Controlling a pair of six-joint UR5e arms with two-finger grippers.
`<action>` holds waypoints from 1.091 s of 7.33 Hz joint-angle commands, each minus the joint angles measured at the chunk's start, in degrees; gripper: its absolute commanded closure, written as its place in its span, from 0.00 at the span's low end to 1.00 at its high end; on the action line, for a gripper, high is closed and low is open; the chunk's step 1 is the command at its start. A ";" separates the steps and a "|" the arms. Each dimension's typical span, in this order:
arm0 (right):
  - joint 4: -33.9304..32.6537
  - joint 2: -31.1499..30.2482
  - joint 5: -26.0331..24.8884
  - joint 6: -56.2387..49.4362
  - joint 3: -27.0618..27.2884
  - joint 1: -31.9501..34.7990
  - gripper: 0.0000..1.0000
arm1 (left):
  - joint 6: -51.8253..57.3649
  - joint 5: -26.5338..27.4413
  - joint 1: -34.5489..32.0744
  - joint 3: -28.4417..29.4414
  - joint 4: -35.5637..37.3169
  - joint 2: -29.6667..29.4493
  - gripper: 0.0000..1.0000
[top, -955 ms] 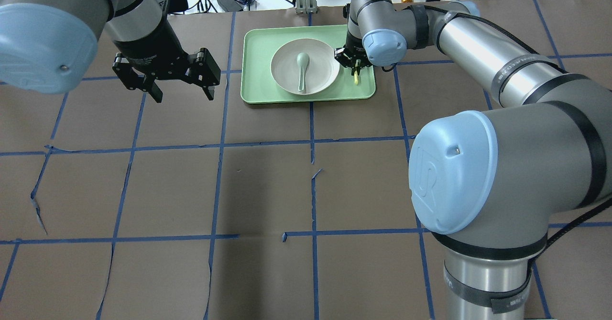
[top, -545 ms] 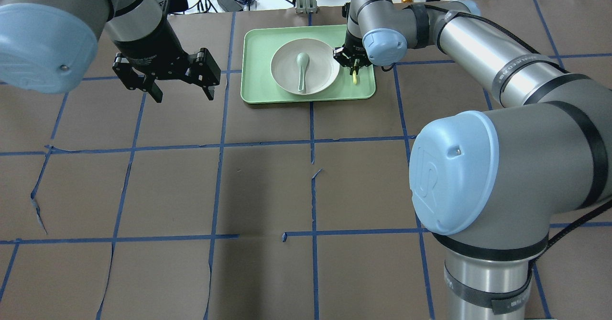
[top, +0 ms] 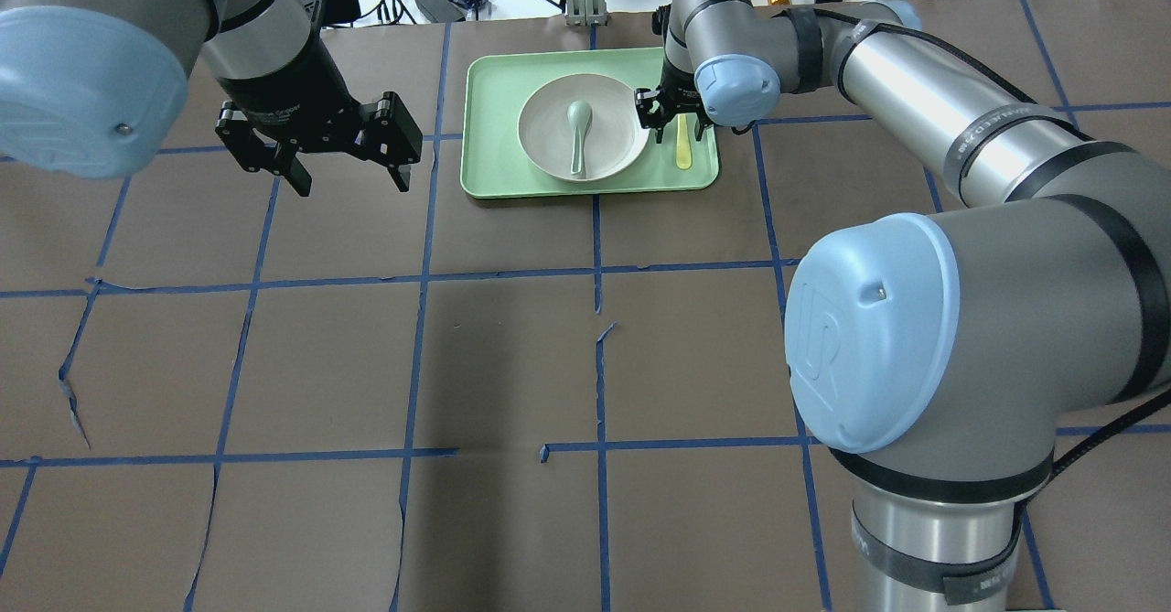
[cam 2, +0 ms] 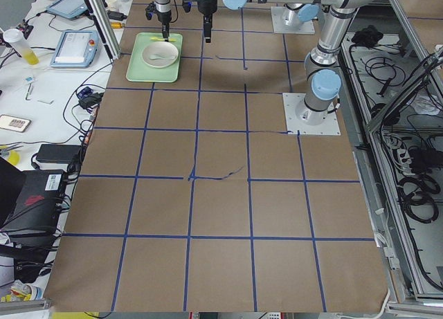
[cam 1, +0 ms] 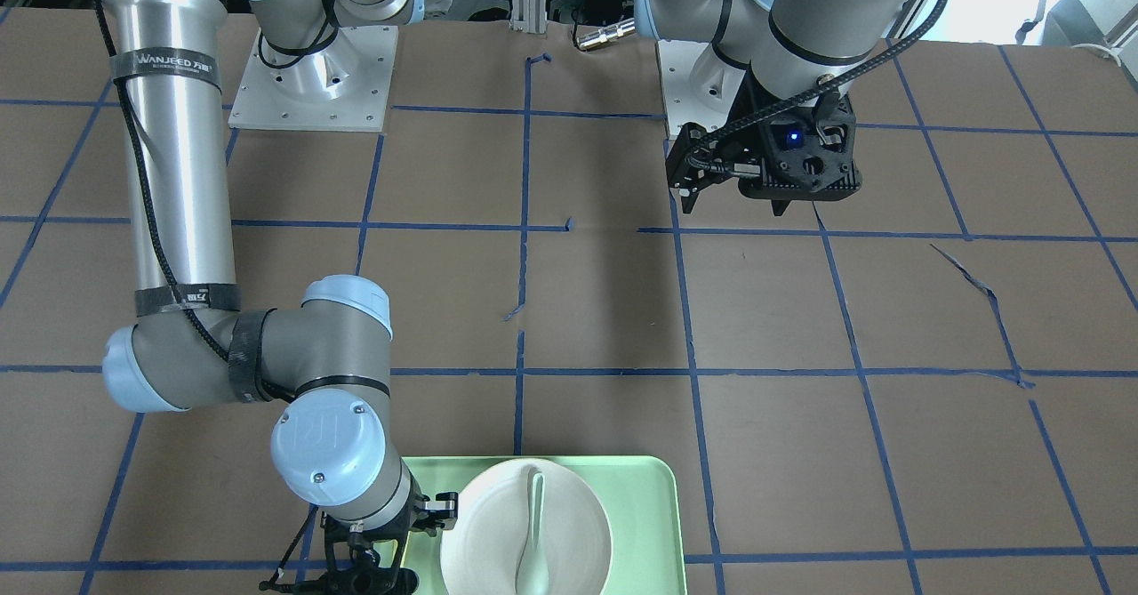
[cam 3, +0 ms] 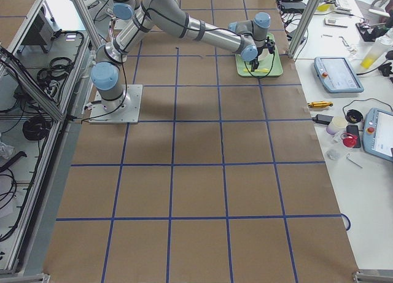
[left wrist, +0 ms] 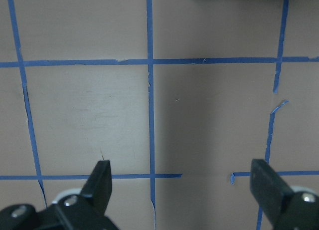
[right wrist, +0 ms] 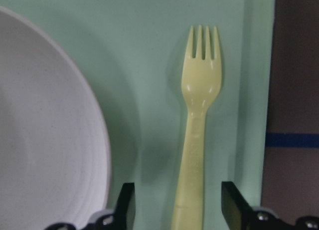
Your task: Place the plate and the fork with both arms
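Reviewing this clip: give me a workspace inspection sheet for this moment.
Surface: brown paper-covered table with blue tape grid, tape torn in places.
Job's things: round off-white plate on mint-green rectangular tray; pale-yellow plastic fork flat on tray beside plate, apart from it.
Clutter: pale grey-green spoon in plate.
Grippers: right gripper open, fingers astride fork handle; left gripper open over bare table.
Cables: black cable along right arm.
Surroundings: white side bench with small equipment.

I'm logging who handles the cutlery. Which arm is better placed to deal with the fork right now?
Right. The right gripper hangs open directly over the fork, fingers either side of its handle. The left gripper is open over the table, off the tray.
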 commanded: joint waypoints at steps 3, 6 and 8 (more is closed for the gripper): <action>5.93 -6.11 -1.91 -2.38 0.52 0.00 0.00 | 0.00 0.00 0.00 0.06 0.00 0.08 0.00; 11.70 -22.86 -5.70 -6.60 12.51 -0.87 0.00 | 0.00 -0.09 0.00 0.06 0.00 0.34 0.00; 17.11 -35.43 -5.35 -6.69 21.23 -3.50 0.00 | 0.09 -0.09 0.00 -0.03 -0.17 0.60 0.00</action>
